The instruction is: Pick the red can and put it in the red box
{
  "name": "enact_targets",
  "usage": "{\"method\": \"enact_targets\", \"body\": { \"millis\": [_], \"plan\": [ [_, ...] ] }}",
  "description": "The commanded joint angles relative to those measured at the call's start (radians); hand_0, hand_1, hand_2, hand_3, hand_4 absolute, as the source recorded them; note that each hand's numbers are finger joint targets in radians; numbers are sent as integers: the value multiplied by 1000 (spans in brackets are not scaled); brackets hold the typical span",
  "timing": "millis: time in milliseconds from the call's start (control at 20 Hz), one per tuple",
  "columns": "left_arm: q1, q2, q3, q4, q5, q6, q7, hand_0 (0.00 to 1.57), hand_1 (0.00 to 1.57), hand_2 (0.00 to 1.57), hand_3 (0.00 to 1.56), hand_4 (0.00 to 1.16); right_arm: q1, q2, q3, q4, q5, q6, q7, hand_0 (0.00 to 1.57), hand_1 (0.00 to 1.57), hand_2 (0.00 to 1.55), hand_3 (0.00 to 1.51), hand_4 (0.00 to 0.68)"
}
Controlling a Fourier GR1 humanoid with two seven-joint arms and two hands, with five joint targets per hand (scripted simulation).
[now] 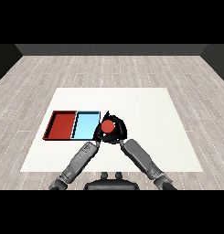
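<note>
Head view: the red can [107, 126] stands upright near the middle of the frame, its round top facing up and its long axis vertical. The right hand [119, 130] has its fingers curled round it. The left hand [99, 132] sits against the can's left side; I cannot tell how its fingers lie. The can sits just right of the light blue tray [85, 125]; the red tray [61, 125] lies further left on the white bench [145, 114].

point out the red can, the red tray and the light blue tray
red can [107, 126], head view, on its round top between the two hands
red tray [61, 124], head view, on its bare floor
light blue tray [85, 126], head view, on its bare floor
</note>
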Motion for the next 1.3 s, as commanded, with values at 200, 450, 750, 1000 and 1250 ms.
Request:
{"method": "enact_targets", "body": {
  "millis": [200, 450, 750, 1000, 1250],
  "plan": [
    [-49, -11, -70, 64, 50, 127, 14, 1552, 1552, 1479, 1384, 868, -27, 7, 11, 70, -61, 20, -90, 1503, 1503, 1452, 1400, 523],
    [-57, -11, -53, -7, -54, 146, 156, 1571, 1571, 1536, 1446, 996, -26, 7, 50, -36, -32, -52, -15, 1467, 1467, 1439, 1392, 561],
    [-132, -10, -136, 64, 33, 268, 91, 1571, 1571, 1495, 1340, 857, 14, 7, 17, -51, -14, -2, -22, 1518, 1518, 1450, 1391, 541],
    [-138, -10, -135, 33, 51, 291, 97, 1571, 1571, 1526, 1425, 873, -22, 7, -15, 29, -31, 16, -85, 1517, 1517, 1461, 1398, 547],
    [-54, -10, -57, 45, 72, 186, -23, 1571, 1571, 1546, 1469, 1025, -21, 7, 5, -19, -97, 67, -33, 1402, 1402, 1408, 1370, 471]
  ]
}}
